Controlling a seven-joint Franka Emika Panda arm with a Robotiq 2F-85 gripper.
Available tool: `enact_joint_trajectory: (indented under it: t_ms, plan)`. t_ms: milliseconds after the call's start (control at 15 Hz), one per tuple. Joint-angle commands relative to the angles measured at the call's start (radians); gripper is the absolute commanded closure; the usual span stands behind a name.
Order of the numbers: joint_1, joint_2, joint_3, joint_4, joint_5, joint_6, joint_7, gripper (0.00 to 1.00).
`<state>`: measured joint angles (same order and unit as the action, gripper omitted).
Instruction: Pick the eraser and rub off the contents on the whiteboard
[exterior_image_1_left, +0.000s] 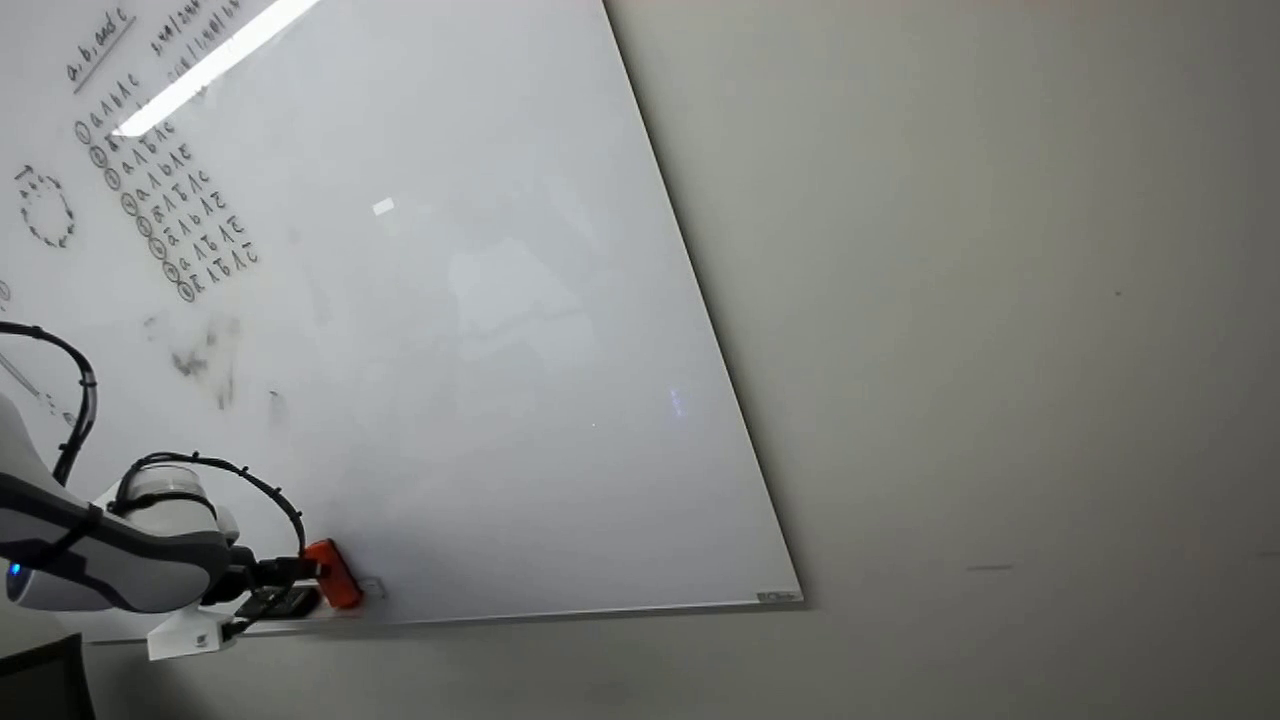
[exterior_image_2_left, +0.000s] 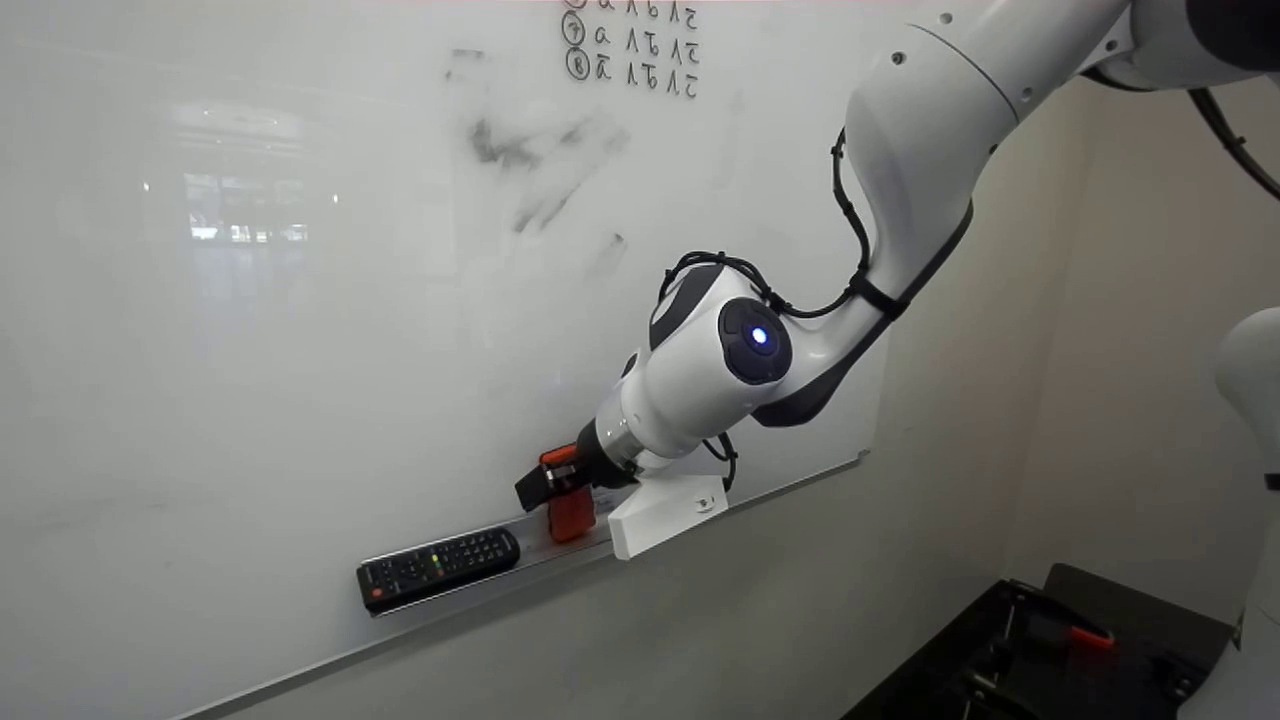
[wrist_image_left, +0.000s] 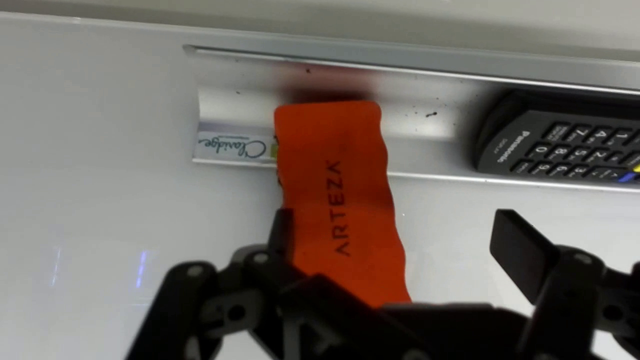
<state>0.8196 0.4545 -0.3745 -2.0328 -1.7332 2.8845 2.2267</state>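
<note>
1. Wrist view: the gripper (wrist_image_left: 397, 232) has its jaws spread wide; the eraser (wrist_image_left: 345, 200) shows mid-frame between them, close by the frame-left one; whether they touch cannot be told;
2. Upper right, same view: the remote (wrist_image_left: 565, 140) lies in the tray (wrist_image_left: 235, 107), apart from the eraser;
3. Upper middle in an exterior view: black smudges (exterior_image_2_left: 500, 150) on the whiteboard (exterior_image_2_left: 350, 400), below writing (exterior_image_2_left: 650, 75).

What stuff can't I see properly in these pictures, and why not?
Part of the eraser: wrist view, covered by the fingers.
Some writing: an exterior view, under the white glare.
Whether the dark smudges were words or a drawing: both exterior views, too smeared.
What the red strip is: an exterior view, too small to tell.
Some of the arm: both exterior views, cut off by edges.
</note>
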Motion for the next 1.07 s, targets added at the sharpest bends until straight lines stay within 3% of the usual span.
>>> enact_joint_trajectory:
  t_ms: [0, 467, 800, 867, 1000]
  plan:
    - [0.019, -0.045, -0.001, -0.013, -0.017, -0.021, 0.019, 0.0]
    - [0.043, -0.123, 0.009, -0.076, 0.087, 0.007, -0.064, 0.0]
    - [0.056, -0.297, 0.056, -0.238, 0.362, 0.023, -0.305, 0.0]
    - [-0.095, -0.347, 0.234, -0.269, 0.418, -0.028, -0.378, 0.0]
    - [-0.162, -0.408, 0.335, -0.338, 0.602, -0.066, -0.529, 0.0]
